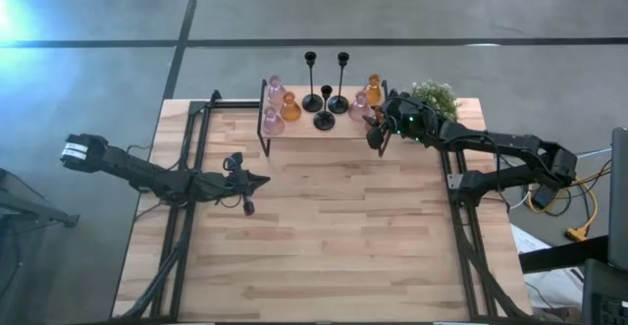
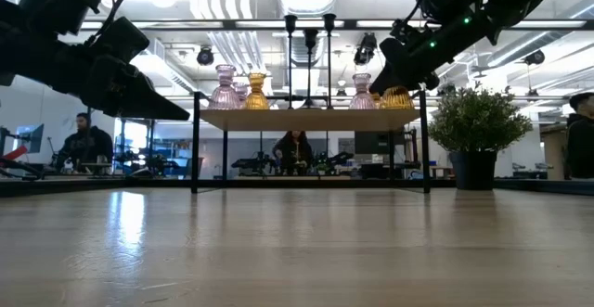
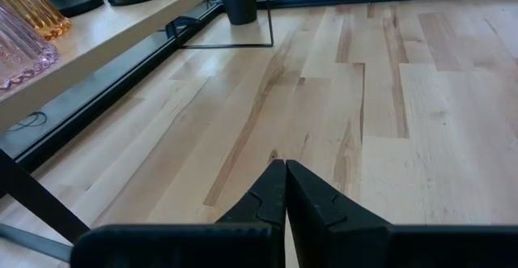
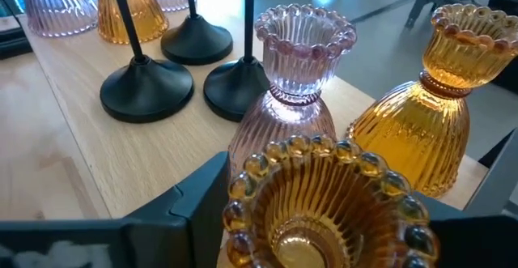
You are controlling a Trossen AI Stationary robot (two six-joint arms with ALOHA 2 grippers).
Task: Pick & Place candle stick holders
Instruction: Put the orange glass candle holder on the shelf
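Note:
A raised wooden shelf at the table's far edge carries the candle stick holders: three black stemmed ones, pink and amber glass ones at its left end, and a pink one and an amber one at its right end. My right gripper is open at the shelf's right end, a finger on each side of another amber glass holder. That holder stands upright on the shelf. Over the table's left middle, my left gripper hangs shut and empty. My right gripper has a finger on either side of the amber holder's beaded rim, coming level from the table's right and slanting slightly down. The holder stands upright on the shelf. I cannot tell whether the fingers touch it.
A small green plant in a dark pot stands just behind my right gripper at the far right corner. Black frame rails run along both sides of the table. Bare wooden tabletop lies in front of the shelf.

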